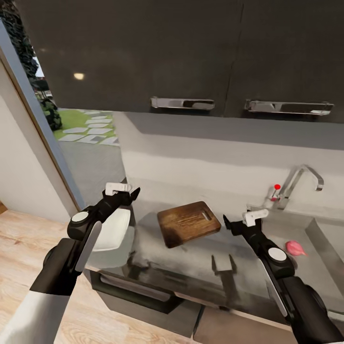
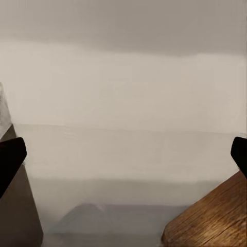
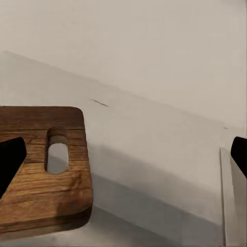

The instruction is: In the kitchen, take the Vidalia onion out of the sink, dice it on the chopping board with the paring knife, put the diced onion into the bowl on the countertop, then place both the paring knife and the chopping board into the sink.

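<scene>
Centrally, the chopping board [image 1: 189,223] lies flat on the countertop [image 1: 191,258] between both raised grippers — left gripper [image 1: 123,192] and right gripper [image 1: 237,220], fingers apart, holding nothing; the Vidalia onion [image 1: 295,248] sits in the sink [image 1: 325,239], and the white bowl [image 1: 114,231] — partly hidden — seems to rest under the left arm

Bowl [image 1: 114,231]: partly hidden behind the left arm and left gripper [image 1: 128,193]; far rim and one side show.
Chopping board [image 2: 211,218]: in the left wrist view, cut off at the picture's corner beside one jaw; one rounded edge shows. In the right wrist view, cut off at the edge behind one jaw tip; slot hole whole.
Paring knife: too small or blurred to tell on the board.
Sink [image 1: 325,243]: cut off at the head view's edge; near part hidden by the right arm.
Vidalia onion [image 1: 295,247]: small, outline soft, beyond the right gripper [image 1: 235,220].
</scene>
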You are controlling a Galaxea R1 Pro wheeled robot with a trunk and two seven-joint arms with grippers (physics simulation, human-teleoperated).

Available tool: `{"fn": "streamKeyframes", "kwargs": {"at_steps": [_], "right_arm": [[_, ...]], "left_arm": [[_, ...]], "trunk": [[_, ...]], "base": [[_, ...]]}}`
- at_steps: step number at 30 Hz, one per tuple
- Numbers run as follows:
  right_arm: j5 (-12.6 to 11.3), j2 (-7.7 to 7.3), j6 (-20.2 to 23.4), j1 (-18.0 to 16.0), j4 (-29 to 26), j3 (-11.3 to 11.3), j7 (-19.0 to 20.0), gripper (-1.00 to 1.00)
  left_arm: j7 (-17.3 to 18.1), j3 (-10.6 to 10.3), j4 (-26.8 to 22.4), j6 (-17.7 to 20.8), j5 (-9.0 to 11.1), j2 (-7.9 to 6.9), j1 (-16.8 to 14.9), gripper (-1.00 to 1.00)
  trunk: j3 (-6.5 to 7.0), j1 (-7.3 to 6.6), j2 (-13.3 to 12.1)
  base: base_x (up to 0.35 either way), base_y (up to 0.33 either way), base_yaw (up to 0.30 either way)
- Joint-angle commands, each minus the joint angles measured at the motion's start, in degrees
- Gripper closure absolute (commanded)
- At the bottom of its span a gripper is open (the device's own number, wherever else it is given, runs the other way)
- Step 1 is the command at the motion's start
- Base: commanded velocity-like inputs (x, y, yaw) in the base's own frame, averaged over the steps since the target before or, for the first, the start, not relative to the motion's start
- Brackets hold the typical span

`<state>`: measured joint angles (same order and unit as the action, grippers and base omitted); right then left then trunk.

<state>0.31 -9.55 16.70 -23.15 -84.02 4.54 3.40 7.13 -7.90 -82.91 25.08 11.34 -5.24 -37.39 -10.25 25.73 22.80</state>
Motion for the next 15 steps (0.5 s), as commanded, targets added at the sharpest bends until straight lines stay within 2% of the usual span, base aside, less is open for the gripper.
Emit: {"fn": "streamKeyframes", "kwargs": {"at_steps": [1,5,8,15], "right_arm": [[0.04,-0.03,0.35,-0.05,-0.1,0.24,0.12,-1.0],[0.06,-0.03,0.35,-0.05,-0.1,1.76,0.12,-1.0],[0.15,-0.03,0.34,-0.05,-0.1,3.89,0.12,-1.0],[0.21,-0.03,0.97,-0.69,-0.1,5.0,-0.26,-1.0]], "left_arm": [[0.0,-0.03,-0.06,0.32,0.35,-0.04,-0.05,-1.0],[-0.01,-0.02,-0.06,0.32,0.35,-0.05,-0.05,-1.0],[-0.01,-0.01,-0.06,0.32,0.35,-0.04,-0.05,-1.0],[-0.01,-0.03,-0.07,0.32,0.35,-0.04,-0.05,-1.0]], "trunk": [[-0.12,0.05,0.12],[-0.12,0.05,0.12],[-0.12,0.05,0.12],[-0.12,0.05,0.12]], "base": [[0.136,0.103,0.0],[0.027,0.096,0.0],[0.005,0.066,0.0],[0.002,0.019,0.0]]}}
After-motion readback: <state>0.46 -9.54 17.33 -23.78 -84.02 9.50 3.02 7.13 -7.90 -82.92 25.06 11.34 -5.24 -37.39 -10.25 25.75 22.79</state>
